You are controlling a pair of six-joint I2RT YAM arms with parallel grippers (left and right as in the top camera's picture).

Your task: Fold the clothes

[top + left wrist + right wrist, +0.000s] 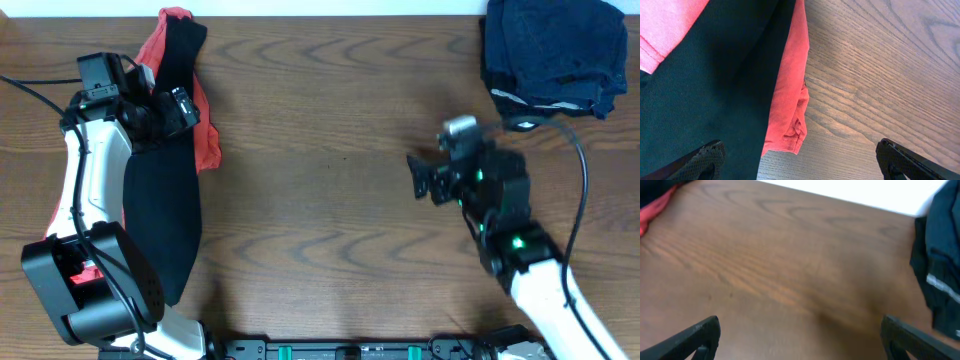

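Left side of desk (340, 150): long black garment (160, 220), laid out flat, running from the near edge toward the far edge, narrowing at the far end. It overlies a coral-red garment (207, 135), which shows along the black cloth's right edge and at its far end; the red hem is folded and slightly bunched.

Far right corner: navy heap (550, 50), crumpled, with pale-grey trim (560, 105) along its near edge. Well apart from the left pair.
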